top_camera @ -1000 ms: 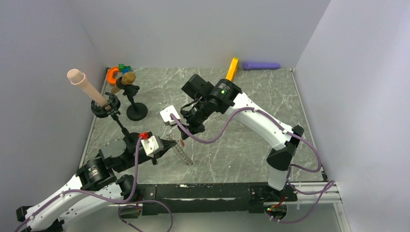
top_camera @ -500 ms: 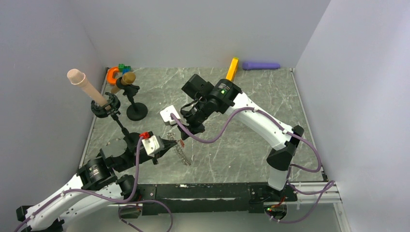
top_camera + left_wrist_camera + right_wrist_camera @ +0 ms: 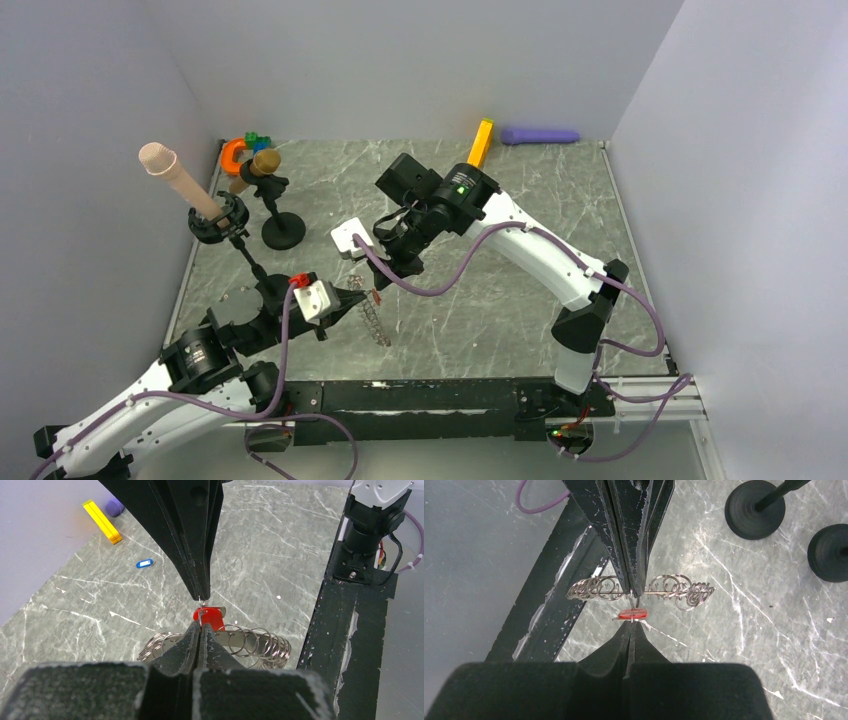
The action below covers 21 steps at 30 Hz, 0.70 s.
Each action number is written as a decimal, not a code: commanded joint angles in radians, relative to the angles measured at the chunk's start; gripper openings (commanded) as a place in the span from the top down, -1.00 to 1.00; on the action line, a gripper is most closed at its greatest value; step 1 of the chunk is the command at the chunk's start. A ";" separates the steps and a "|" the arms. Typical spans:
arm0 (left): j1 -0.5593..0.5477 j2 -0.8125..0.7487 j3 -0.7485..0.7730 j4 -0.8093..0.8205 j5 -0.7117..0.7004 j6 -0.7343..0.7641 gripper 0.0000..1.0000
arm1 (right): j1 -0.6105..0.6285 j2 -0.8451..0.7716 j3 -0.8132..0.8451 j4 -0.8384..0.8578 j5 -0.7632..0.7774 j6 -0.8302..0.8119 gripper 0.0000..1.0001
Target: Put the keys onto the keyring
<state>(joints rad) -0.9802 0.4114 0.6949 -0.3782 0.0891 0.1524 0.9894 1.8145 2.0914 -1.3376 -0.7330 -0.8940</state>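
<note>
Silver keyring (image 3: 245, 642) hangs from the clenched left claw (image 3: 200, 630), shifted slightly left versus a second ago. Red key (image 3: 210, 615) touches it, pinched in the clenched right claw (image 3: 630, 625). Threading looks barely advanced. Blue key (image 3: 145, 563) lies far off on the bench (image 3: 280, 555).

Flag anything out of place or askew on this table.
The blue key tag lies alone on the table, well apart from the keyring and nearer the orange block. The keyring bunches unevenly either side of the left gripper pinching it. The right gripper pinches the red key tag. Nothing looks damaged.
</note>
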 commanded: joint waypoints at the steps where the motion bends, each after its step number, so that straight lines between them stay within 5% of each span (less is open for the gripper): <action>1: 0.003 -0.016 0.009 0.060 0.002 -0.010 1.00 | 0.003 -0.015 0.005 0.019 -0.005 0.000 1.00; 21: 0.003 -0.061 -0.004 -0.002 0.070 0.085 1.00 | 0.002 -0.018 0.010 -0.044 -0.054 -0.072 1.00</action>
<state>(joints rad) -0.9802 0.3786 0.6880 -0.3870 0.1146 0.1753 0.9894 1.8145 2.0914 -1.3441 -0.7395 -0.9123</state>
